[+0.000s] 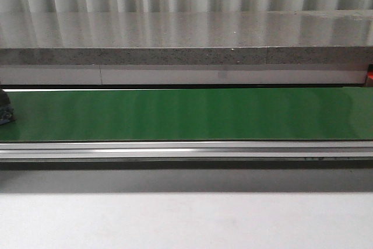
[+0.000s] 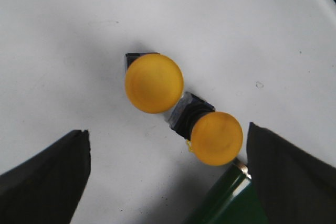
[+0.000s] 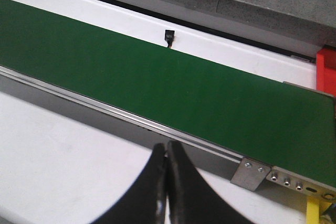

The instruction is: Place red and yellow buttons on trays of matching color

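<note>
Only the left wrist view shows two yellow buttons (image 2: pixel 154 83) (image 2: pixel 216 138) touching on the white counter (image 2: pixel 220 19), between the wide-open, empty left claw (image 2: pixel 168 156). Right claw (image 3: pixel 167 182) closed, empty, beside the green belt (image 3: pixel 157 85); red tray edge (image 3: pixel 326 72) at the belt's end.

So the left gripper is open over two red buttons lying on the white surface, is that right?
Not quite. The two buttons are yellow, not red, as the left wrist view shows. The rest holds: the left gripper is open above them, and they lie on the white surface.
</note>
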{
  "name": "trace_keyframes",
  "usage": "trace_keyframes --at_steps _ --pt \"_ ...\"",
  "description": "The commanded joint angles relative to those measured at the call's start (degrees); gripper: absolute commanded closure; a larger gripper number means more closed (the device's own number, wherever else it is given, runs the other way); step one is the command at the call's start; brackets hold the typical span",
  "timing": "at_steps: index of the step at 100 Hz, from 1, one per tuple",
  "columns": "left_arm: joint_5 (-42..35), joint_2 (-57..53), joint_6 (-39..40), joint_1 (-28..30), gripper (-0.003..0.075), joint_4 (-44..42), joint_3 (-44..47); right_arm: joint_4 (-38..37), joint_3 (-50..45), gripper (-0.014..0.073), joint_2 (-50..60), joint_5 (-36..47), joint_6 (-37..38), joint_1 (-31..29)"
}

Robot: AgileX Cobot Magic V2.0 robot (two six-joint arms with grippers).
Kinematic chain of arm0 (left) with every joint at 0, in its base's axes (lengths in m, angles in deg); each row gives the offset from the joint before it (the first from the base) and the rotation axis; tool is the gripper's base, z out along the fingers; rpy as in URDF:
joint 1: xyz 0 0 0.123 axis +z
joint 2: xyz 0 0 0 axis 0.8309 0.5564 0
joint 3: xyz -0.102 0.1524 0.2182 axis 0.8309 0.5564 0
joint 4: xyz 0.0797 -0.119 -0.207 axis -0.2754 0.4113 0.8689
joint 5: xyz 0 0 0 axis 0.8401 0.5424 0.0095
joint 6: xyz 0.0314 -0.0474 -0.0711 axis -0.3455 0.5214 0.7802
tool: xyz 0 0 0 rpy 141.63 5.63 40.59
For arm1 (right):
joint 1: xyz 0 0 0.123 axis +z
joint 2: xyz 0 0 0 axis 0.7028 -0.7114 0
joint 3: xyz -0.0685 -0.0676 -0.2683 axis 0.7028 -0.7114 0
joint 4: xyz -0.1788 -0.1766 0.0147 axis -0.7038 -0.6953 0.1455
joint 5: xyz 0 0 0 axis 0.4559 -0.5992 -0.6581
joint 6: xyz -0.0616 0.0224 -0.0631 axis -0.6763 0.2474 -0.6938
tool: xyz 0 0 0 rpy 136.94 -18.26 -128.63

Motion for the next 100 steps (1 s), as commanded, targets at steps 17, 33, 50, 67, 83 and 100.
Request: trace_keyframes --at_steps 17,33,50,67,83,100 --pt "8.1 4.3 4.5 0.6 0.0136 -0.9 -12.1 1.3 1.4 0.0661 -0.6 3.4 -0.6 0.2" --pt "8.5 6.6 8.6 0.6 0.0136 -0.9 -14.0 1.4 1.4 0.0661 -0.6 3.3 -0.6 0.2" --pt "8.5 8.9 10.0 0.6 0.0136 -0.9 -14.3 1.7 1.4 0.0661 -0.6 3.4 -0.6 0.2" --pt "8.5 11.1 10.0 0.6 0.0138 -0.9 -14.3 1.7 1.4 0.0661 -0.6 3.4 -0.6 0.2" --pt "8.5 12.5 9.9 0.6 0.0194 0.1 -14.3 1.7 1.4 0.0661 -0.6 3.4 -0.6 0.2" --pt "8.3 12.5 9.1 0.6 0.0389 0.1 -14.8 1.7 1.4 0.0661 -0.6 3.4 -0.6 0.2"
